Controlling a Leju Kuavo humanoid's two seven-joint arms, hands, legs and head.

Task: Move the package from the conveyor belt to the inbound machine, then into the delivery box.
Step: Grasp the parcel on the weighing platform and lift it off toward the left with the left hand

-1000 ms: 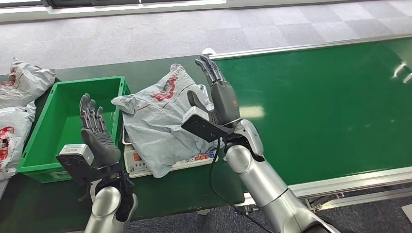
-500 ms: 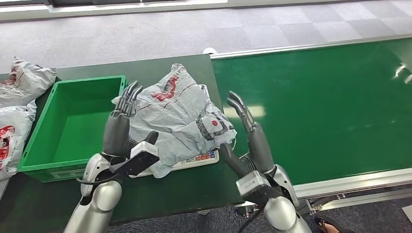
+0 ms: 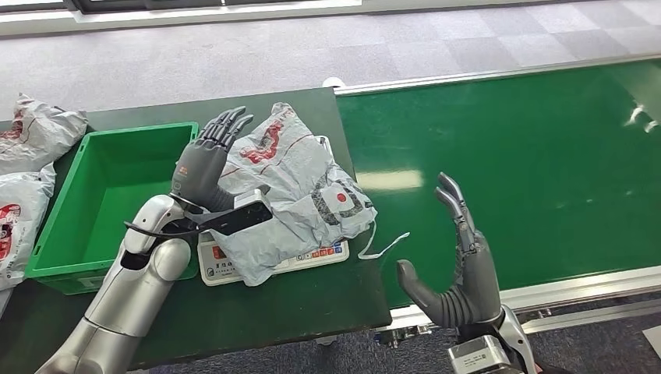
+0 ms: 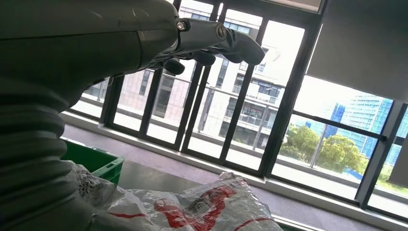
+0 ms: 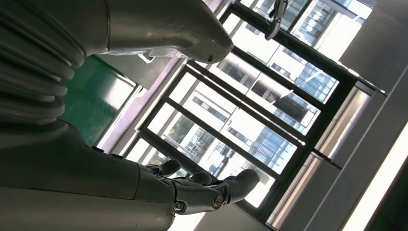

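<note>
grey package (image 3: pixel 292 195) w/ red print lies crumpled on the inbound machine (image 3: pixel 226 265), a white scale-like unit w/ a button strip along its near edge, sitting on the dark green worktop (image 3: pixel 312 300). pkg covers most of the machine top and hangs over its far and right sides; a thin white strap (image 3: pixel 382 243) trails off it onto the worktop toward the conveyor belt (image 3: pixel 530 156), which runs to the right, just beside the worktop.

left robot hand (image 3: pixel 204 162) is up at the pkg's left edge, fingers spread and pointing away from the robot, holding nothing; can't tell if the palm touches the bag. in the left wrist view its fingers (image 4: pixel 211 38) are extended above the pkg (image 4: pixel 211 207).

right robot hand (image 3: pixel 460 269) is low near the belt's near rail, well apart from the pkg, fingers straight and apart, thumb out, nothing in it.

green delivery box (image 3: pixel 58 234) sits just left of the machine. two more grey bags (image 3: pixel 31 136) lie at the far left beyond the box.
</note>
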